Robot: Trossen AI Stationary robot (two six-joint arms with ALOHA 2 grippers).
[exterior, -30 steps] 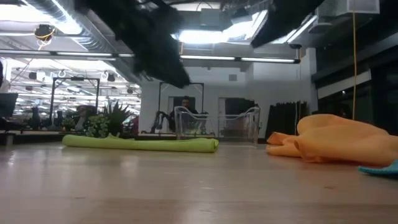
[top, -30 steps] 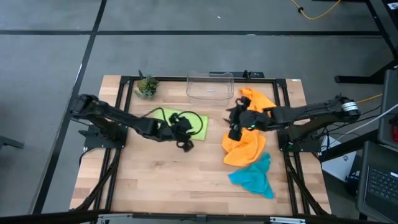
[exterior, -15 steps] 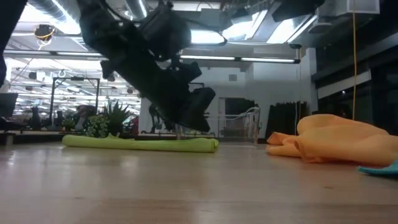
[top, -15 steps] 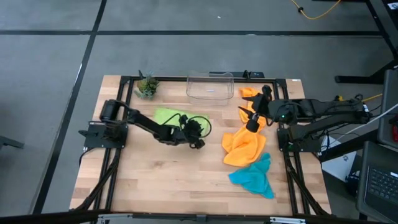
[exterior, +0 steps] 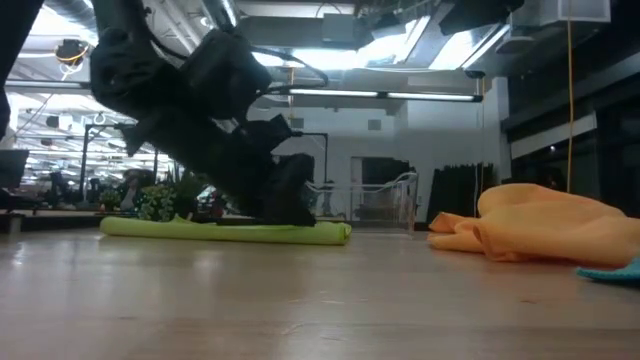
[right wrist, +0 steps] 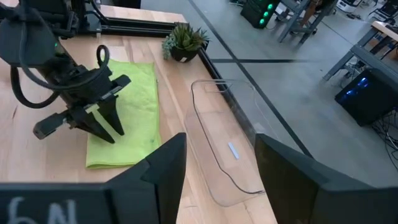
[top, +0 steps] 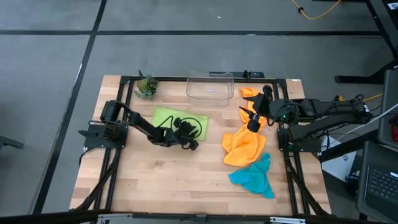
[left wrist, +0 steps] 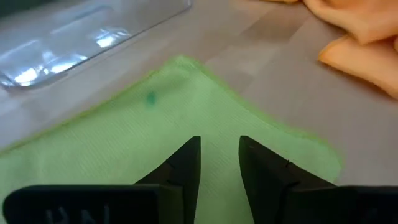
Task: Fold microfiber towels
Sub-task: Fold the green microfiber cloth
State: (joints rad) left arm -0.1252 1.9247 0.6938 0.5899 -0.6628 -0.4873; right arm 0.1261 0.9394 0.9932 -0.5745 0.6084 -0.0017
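- The left pincer (top: 188, 144) is set low on the lime green towel (top: 163, 116), fingers slightly apart, nothing clamped.
- The towel is spread beside the clear bin (top: 210, 86).
- A single layer might be missed, or the cloth dragged.
- The right pincer (top: 253, 126) is held parted above the orange towels (top: 244, 148); the teal towel (top: 254, 178) lies beyond, farthest from the bin.
- Cloth contact is hidden.

My workplace: open-plan robotics lab. Wooden table (top: 186, 168) inside black metal frame (top: 124, 79), grey concrete floor (top: 50, 56), exposed ceiling ducts (exterior: 130, 45), strip lights (exterior: 420, 97), computer towers (right wrist: 367, 93).
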